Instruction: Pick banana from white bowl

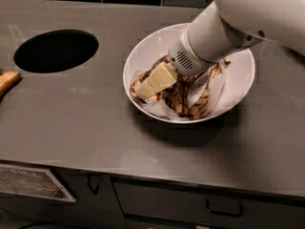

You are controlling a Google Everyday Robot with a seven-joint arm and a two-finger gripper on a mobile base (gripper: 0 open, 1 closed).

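Note:
The white bowl stands on the grey counter, right of centre. Several brown-blotched bananas lie in it on white paper. The short tan-yellow banana lies at the bowl's left side, partly hidden under my gripper. Darker, thinner bananas lie across the middle and right. My gripper, cream-coloured at its tip, reaches down from the upper right into the left half of the bowl and rests on or against the short banana. The white arm covers the bowl's far part.
A round dark hole is cut into the counter at the left. An orange-brown object pokes in at the left edge. The counter's front edge runs along the bottom, with drawers and a handle below. Dark tiles line the back.

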